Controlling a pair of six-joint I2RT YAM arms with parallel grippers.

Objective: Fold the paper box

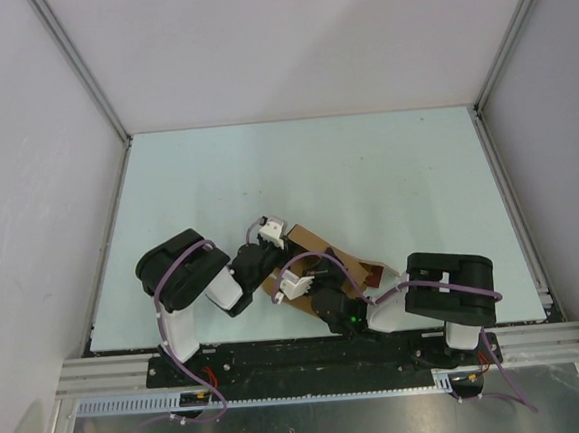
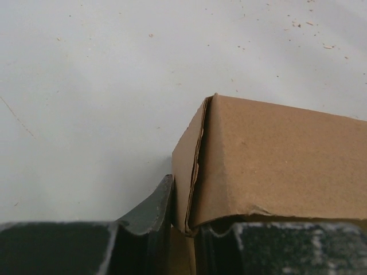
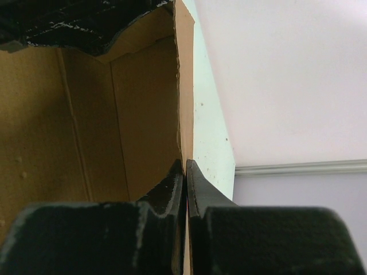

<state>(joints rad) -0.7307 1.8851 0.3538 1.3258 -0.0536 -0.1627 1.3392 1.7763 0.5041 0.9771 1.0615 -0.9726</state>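
Note:
The paper box [image 1: 322,246] is brown kraft cardboard, partly folded, near the table's front edge between both arms. In the left wrist view one folded corner and wall of the box [image 2: 269,160] fill the right half. My left gripper [image 2: 183,226] is shut on the box's end wall, one finger [image 2: 150,212] outside and the other under the cardboard; it also shows in the top view [image 1: 283,240]. In the right wrist view I look into the box's inside [image 3: 86,132]. My right gripper [image 3: 186,167] is shut on a thin upright wall edge; in the top view it [image 1: 287,285] is at about the middle of the box's far wall.
The pale green table [image 1: 366,170] stretches behind the box. White walls with metal rails [image 1: 83,72] enclose it on three sides. A small dark red piece [image 1: 374,276] shows at the box's right end, next to the right arm [image 1: 446,294].

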